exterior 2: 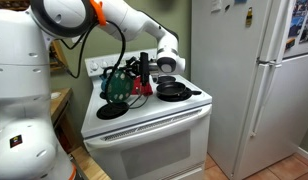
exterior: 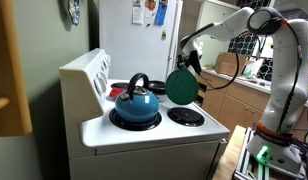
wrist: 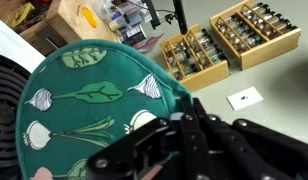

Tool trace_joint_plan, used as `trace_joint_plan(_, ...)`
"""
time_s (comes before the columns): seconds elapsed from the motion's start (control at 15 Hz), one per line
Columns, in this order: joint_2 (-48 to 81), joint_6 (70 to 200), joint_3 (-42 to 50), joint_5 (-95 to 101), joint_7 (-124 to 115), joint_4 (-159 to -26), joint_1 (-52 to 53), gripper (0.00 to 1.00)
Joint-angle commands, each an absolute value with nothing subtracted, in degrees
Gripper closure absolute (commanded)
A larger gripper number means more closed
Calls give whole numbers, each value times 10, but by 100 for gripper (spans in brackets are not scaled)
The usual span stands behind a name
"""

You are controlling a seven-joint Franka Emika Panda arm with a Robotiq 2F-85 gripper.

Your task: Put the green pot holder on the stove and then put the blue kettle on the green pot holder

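An exterior view sits near a front corner of the stove [exterior: 144,135] and looks across its top toward the fridge [exterior: 139,40], with the arm [exterior: 279,70] at right; an exterior view stands farther back, facing the stove [exterior 2: 154,125] front-on, the arm's base close at left. Both share the stove top, kettle [exterior: 136,103] and pad [exterior: 180,86]. The wrist view looks along the gripper [wrist: 182,122], very near the pad.

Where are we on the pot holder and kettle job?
Done: the gripper is shut on the green pot holder, held above the stove. In hand: placing it. Left: lay it on the stove, then set the blue kettle, now on a burner, on it.
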State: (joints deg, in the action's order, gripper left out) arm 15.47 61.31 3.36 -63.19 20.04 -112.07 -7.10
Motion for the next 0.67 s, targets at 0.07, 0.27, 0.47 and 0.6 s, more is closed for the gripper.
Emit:
trace_joint_plan(0.07, 162, 585, 42, -630, 162, -1134, -67, 99)
trace_joint_plan(0.27, 172, 573, 39, -631, 150, -1128, -63, 99)
trace_joint_plan(0.47, 178, 567, 42, -629, 143, -1131, -63, 99)
trace_joint_plan(0.6, 179, 566, 45, -627, 136, -1134, -64, 99)
